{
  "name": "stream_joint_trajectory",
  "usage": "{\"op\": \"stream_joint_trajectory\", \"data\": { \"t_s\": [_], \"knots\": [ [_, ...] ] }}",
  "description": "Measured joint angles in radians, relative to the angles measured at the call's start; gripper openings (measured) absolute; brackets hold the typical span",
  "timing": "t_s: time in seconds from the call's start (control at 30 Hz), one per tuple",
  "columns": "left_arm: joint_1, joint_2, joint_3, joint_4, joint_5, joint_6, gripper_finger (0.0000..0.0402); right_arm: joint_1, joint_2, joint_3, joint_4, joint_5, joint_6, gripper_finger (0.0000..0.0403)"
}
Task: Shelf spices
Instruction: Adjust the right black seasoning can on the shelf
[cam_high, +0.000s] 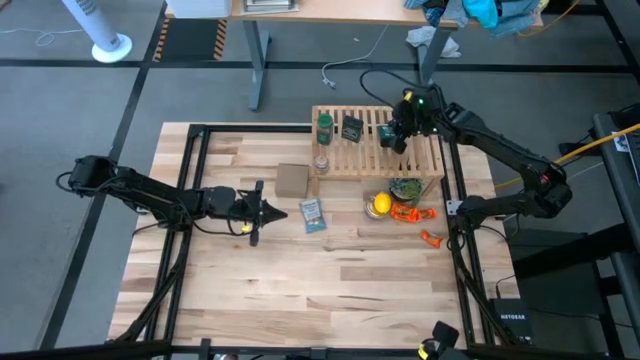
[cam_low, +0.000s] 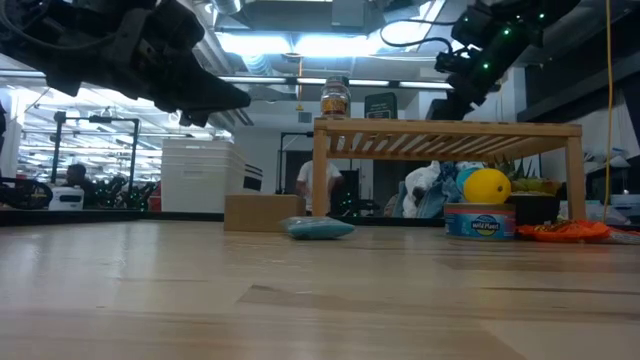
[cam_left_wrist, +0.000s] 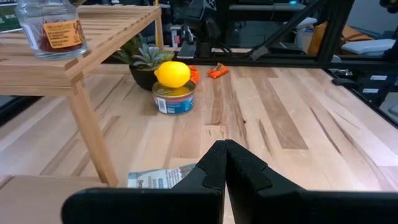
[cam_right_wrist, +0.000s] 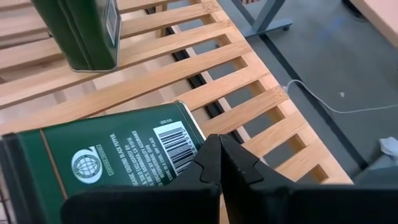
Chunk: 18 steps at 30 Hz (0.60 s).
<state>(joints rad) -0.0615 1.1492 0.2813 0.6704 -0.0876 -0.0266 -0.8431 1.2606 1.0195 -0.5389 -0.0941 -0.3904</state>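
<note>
R gripper (cam_high: 395, 140) over shelf (cam_high: 425, 160), upper-centre frame, fingers clenched, empty; tin (cam_right_wrist: 106, 163) lies beneath, likely just placed. L gripper (cam_high: 272, 212) clenched, idle mid-left.

On the shelf (cam_high: 375, 145), the right tool (cam_high: 397, 140) covers the tin beneath it from above, so that tin's outline cannot be traced there. In the right wrist view the green-labelled tin (cam_right_wrist: 106, 158) runs off the picture's edge, and the second tin (cam_right_wrist: 84, 31) is cut off at its top. The glass jar (cam_left_wrist: 53, 28) loses its lid to the edge. The blue-and-white packet (cam_left_wrist: 163, 177) lies partly behind the left tool (cam_left_wrist: 224, 163).
</note>
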Motion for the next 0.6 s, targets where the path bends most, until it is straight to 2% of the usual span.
{"op": "stream_joint_trajectory", "data": {
  "t_s": [0.23, 0.6],
  "knots": [
    [-0.004, 0.000, 0.000, 0.000, -0.001, 0.000, 0.0000, -0.017, 0.001, -0.001, 0.014, -0.048, -0.003, 0.0002],
    [-0.004, 0.000, 0.000, 0.004, -0.001, 0.000, 0.0000, -0.035, 0.001, -0.002, 0.019, -0.069, -0.009, 0.0002]
  ]
}}
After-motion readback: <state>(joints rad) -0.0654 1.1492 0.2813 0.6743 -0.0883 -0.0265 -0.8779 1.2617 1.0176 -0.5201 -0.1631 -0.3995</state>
